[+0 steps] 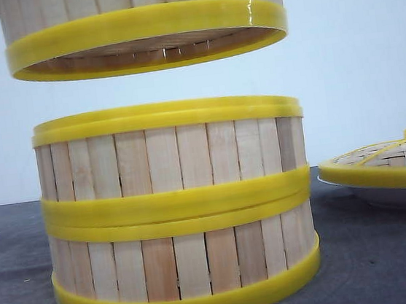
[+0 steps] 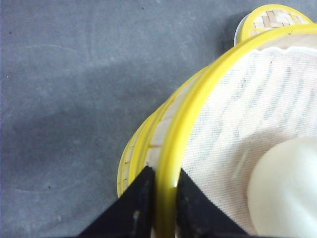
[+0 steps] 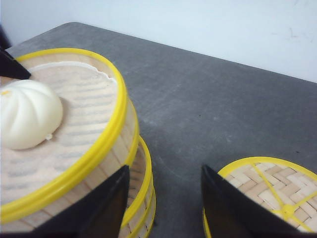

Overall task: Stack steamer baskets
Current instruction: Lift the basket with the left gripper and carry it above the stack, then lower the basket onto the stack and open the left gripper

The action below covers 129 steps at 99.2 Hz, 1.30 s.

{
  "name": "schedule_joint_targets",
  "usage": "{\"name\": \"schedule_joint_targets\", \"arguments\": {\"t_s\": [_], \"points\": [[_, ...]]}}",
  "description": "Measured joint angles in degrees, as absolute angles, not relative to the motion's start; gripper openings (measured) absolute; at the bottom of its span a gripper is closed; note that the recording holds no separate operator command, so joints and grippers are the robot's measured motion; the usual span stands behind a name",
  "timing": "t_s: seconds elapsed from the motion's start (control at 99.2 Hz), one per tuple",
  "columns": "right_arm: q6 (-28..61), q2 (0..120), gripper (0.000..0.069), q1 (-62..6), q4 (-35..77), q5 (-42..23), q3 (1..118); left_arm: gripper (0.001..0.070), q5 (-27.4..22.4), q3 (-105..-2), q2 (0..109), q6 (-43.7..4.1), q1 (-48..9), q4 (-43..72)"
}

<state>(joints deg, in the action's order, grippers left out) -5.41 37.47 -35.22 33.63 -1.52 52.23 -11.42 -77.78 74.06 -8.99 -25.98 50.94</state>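
We log a third steamer basket [image 1: 145, 26] held above two stacked baskets [image 1: 178, 210], its rim pinched in our left tool [image 2: 166, 193]. Our right tool [image 3: 163, 198] hangs released beside it.

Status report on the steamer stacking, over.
Left hand shut on third basket rim, held clear above the two-basket stack. Right hand open, empty. Bun rides inside. Lid off to the right, path unobstructed.
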Motion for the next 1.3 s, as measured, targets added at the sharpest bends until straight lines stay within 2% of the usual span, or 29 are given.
{"name": "schedule_joint_targets", "arguments": {"t_s": [1.079,1.301], "points": [[-5.41,37.47,0.0276,-35.22,33.63,-1.52,52.23,0.0030,-9.69,-77.60,81.87,-8.32,-27.29,50.35],[-5.41,37.47,0.0276,-35.22,33.63,-1.52,52.21,0.0031,-7.53,-77.08,81.87,-8.32,-27.51,50.02]]}}
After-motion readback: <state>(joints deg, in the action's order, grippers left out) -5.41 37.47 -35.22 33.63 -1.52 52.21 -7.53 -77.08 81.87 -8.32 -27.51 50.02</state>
